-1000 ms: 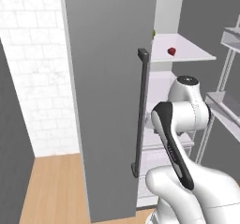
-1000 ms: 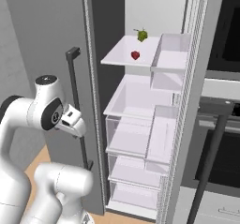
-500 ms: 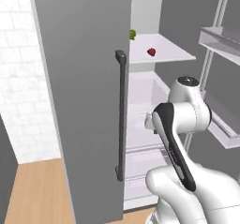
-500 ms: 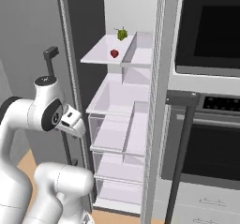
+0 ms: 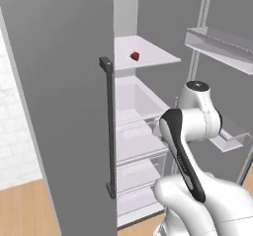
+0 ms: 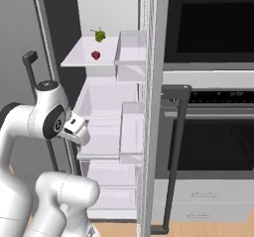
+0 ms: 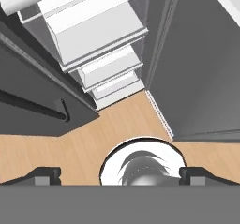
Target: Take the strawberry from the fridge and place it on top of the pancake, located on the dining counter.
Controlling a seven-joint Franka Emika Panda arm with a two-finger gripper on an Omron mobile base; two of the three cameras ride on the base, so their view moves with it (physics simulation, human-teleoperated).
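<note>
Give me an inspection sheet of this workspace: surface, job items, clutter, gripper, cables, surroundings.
Surface: white upper shelf inside the open fridge; white drawers below it.
Job's things: strawberry lies on that shelf, untouched, also seen from the left base view. Pancake and dining counter: nothing seen.
Clutter: small green item behind the strawberry at the back of the shelf.
Gripper: gripper points down at the wood floor, fingertips wide apart, nothing between them.
Cables: nothing seen.
Surroundings: built-in oven right of the fridge; door shelves on the open right door.
</note>
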